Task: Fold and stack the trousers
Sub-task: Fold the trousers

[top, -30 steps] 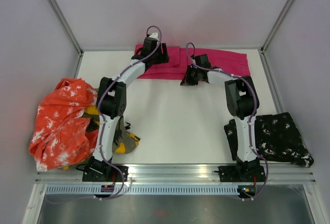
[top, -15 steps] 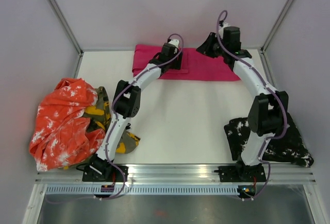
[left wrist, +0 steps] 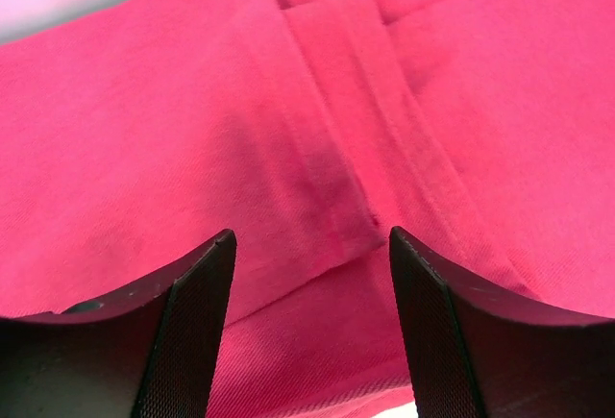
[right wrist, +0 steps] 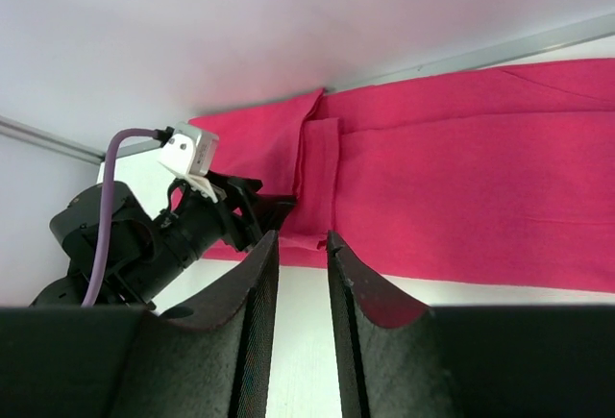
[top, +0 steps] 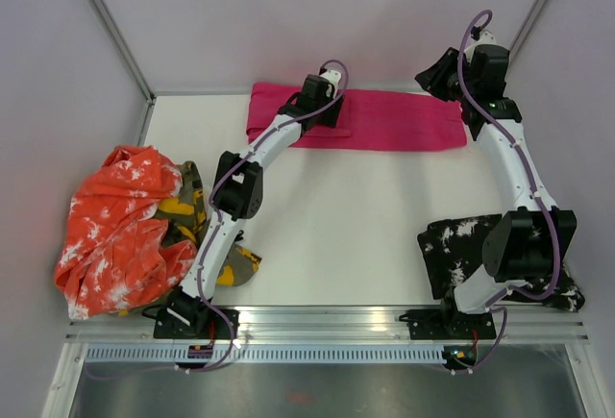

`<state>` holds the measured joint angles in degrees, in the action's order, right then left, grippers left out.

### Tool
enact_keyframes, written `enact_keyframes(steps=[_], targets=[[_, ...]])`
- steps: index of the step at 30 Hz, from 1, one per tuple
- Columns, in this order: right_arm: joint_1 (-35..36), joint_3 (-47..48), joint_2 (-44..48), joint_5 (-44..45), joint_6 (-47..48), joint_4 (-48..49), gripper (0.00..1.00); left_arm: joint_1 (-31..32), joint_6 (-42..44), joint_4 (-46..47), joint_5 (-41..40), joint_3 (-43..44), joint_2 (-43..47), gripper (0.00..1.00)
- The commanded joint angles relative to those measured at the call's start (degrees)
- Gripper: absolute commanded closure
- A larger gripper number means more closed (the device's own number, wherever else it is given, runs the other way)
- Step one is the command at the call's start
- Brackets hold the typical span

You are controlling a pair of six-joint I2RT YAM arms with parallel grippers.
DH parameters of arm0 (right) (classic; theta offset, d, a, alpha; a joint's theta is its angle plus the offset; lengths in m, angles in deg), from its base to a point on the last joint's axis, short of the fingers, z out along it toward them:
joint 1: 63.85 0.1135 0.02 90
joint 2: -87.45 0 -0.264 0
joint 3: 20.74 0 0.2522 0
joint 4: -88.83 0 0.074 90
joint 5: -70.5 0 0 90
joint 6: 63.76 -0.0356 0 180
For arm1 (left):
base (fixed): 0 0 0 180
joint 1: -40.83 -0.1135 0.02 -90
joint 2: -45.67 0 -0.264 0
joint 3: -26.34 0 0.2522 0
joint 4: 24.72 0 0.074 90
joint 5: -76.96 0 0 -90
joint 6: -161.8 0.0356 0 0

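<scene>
The magenta-pink trousers (top: 394,120) lie flat in a long strip along the table's back edge. They fill the left wrist view (left wrist: 317,101) and show in the right wrist view (right wrist: 461,187). My left gripper (top: 322,110) rests low over their left part, jaws open (left wrist: 312,237) with a folded seam between them, gripping nothing. My right gripper (top: 437,77) is raised above the strip's right end. Its jaws (right wrist: 300,235) stand a narrow gap apart and are empty.
An orange-white mottled pair (top: 110,226) lies crumpled at the left edge, with the olive-yellow camouflage pair (top: 192,211) beside it under the left arm. The black white-splattered pair (top: 524,255) lies at the right front. Walls enclose the back and sides.
My right arm swung from the table's middle to the far right and rose. The pink trousers still stretch out rightward. My left gripper moved right along the cloth.
</scene>
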<state>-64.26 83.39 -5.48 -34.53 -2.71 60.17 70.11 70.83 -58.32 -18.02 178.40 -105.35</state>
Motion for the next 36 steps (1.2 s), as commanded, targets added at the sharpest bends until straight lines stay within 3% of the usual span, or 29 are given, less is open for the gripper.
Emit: enact_keyframes(steps=[1, 5, 6, 7, 12, 13, 15, 20, 36], targets=[[-1.53, -0.28, 2.66, 1.14, 1.17, -0.84, 0.66, 0.08, 4.66, -1.7, 4.62, 2.94, -1.47, 0.3], [-1.88, -0.02, 2.57, 1.58, 1.26, -1.19, 0.66, -0.45, 2.83, -2.14, 7.6, 3.12, -1.56, 0.35], [-1.97, 0.07, 2.4, 1.67, 1.26, -1.19, 0.66, -0.88, 1.95, -2.22, 8.22, 3.2, -1.56, 0.38], [-1.97, 0.25, 1.96, 1.84, 1.09, -1.19, 0.66, -0.98, 1.68, -2.31, 8.4, 3.47, -1.56, 0.48], [-1.97, 1.3, 0.9, 1.93, 0.65, -1.19, 0.67, -1.77, -1.49, -2.23, 10.07, 4.87, -2.35, 0.59], [-1.97, 1.22, 0.82, 2.02, 0.74, -1.19, 0.67, -1.77, -1.58, -1.62, 10.24, 5.22, -2.52, 0.65], [-1.97, 0.6, 0.99, 2.02, 0.82, -1.19, 0.67, -1.68, -2.28, -0.21, 10.34, 5.23, -2.61, 0.98], [-2.06, -1.07, 1.25, 2.46, 0.47, -1.19, 0.68, -1.77, -3.07, 1.38, 9.11, 4.0, -1.48, 0.98], [-1.97, -5.99, 1.25, 1.49, 0.03, -1.1, 0.7, -1.68, -6.93, 9.9, 10.6, -19.81, 18.92, 0.98]])
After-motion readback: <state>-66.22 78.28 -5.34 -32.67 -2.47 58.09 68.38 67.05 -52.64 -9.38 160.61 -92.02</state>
